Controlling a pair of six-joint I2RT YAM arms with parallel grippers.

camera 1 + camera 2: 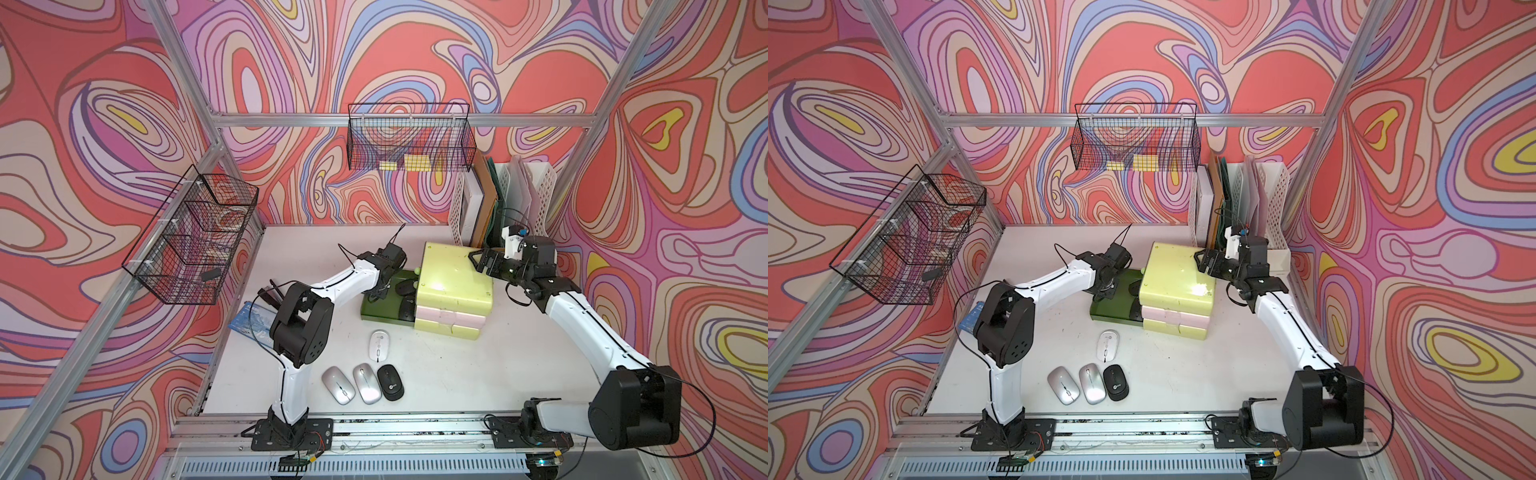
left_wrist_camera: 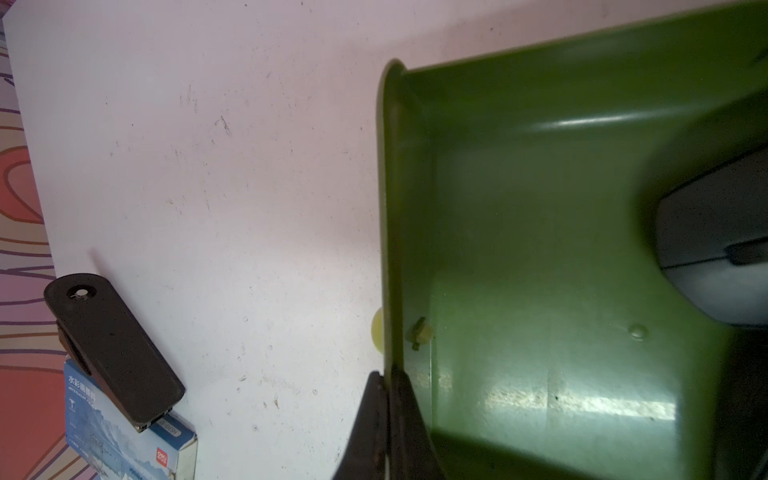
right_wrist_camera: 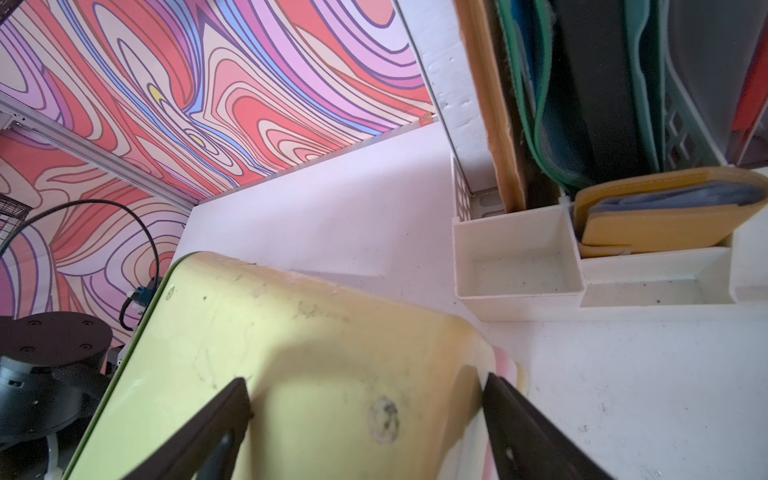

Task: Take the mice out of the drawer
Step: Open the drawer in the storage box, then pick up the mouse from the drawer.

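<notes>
left hand [image 2: 387, 376] pinches green drawer [image 2: 519, 249] rim, right hand [image 3: 368, 384] spread; black mice [image 1: 404, 287] inside.

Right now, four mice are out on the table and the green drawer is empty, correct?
Four are out, yes: a white mouse, two silver mice and a black mouse. But the green drawer is not empty: two more black mice lie in it, seen in both top views; the left wrist view shows one.

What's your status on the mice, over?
Left pincer shut on drawer wall; right pincer open over cabinet. Four mice on table, two black mice in drawer. Left arm partly over drawer.
</notes>
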